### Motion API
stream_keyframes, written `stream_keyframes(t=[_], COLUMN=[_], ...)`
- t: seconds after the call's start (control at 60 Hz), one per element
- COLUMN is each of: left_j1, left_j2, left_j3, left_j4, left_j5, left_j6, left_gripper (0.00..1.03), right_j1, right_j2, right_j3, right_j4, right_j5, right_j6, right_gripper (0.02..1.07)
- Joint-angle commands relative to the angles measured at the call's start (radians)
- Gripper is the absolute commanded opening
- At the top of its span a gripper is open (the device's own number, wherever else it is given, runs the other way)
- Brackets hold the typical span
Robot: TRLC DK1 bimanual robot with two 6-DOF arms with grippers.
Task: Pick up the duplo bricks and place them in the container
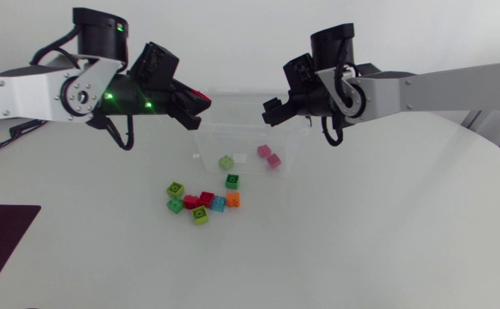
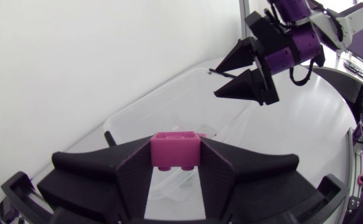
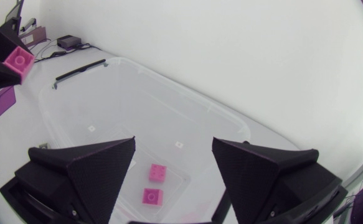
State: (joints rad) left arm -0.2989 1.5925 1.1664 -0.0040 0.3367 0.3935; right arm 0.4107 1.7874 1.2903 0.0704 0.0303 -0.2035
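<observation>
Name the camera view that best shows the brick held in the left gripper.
The left wrist view: the duplo brick sits close and centred between the left gripper's fingers. The head view shows only a red sliver of it at the fingertips; the right wrist view shows it small, partly hidden, beyond the container.
</observation>
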Motion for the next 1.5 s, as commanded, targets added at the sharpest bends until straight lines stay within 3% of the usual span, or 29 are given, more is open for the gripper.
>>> stream_keyframes(t=[0.0,0.25,0.333,0.4,0.483,0.55,0.8,0.95,1.067,1.167,1.3,1.483], left_j1=[-0.009,-0.017,-0.029,-0.039,-0.052,-0.055,0.021,0.139,0.236,0.300,0.342,0.334], left_j2=[0.081,0.261,0.307,0.333,0.350,0.345,0.188,0.030,-0.026,-0.048,-0.037,0.007], left_j3=[0.065,0.243,0.289,0.314,0.323,0.320,0.203,0.064,0.016,-0.016,-0.045,-0.086], left_j4=[0.024,0.048,0.047,0.044,0.024,0.012,-0.065,-0.128,-0.251,-0.356,-0.432,-0.464], left_j5=[0.008,0.004,-0.011,-0.034,-0.044,-0.061,-0.062,0.051,0.157,0.200,0.228,0.249], left_j6=[-0.039,-0.067,-0.079,-0.077,-0.070,-0.070,0.013,0.157,0.321,0.502,0.668,0.794], left_gripper=[0.29,0.32,0.39,0.53,0.82,0.91,0.92,0.93,0.94,0.94,0.97,0.97], right_j1=[-0.003,-0.018,-0.035,-0.052,-0.081,-0.113,-0.211,-0.250,-0.288,-0.305,-0.308,-0.314], right_j2=[-0.077,-0.321,-0.411,-0.474,-0.531,-0.597,-0.789,-0.904,-0.999,-1.077,-1.140,-1.244], right_j3=[-0.068,-0.289,-0.368,-0.408,-0.456,-0.526,-0.700,-0.786,-0.829,-0.875,-0.941,-1.031], right_j4=[0.032,0.045,0.072,0.065,0.074,0.129,0.161,0.178,0.170,0.175,0.181,0.218], right_j5=[0.037,0.129,0.129,0.154,0.240,0.237,0.234,0.238,0.252,0.260,0.261,0.261], right_j6=[-0.024,-0.045,-0.074,-0.077,-0.088,-0.091,-0.057,0.021,0.088,0.105,0.096,0.056], right_gripper=[1.02,1.02,1.02,1.02,1.02,1.02,1.02,1.03,1.02,1.03,1.02,1.02])
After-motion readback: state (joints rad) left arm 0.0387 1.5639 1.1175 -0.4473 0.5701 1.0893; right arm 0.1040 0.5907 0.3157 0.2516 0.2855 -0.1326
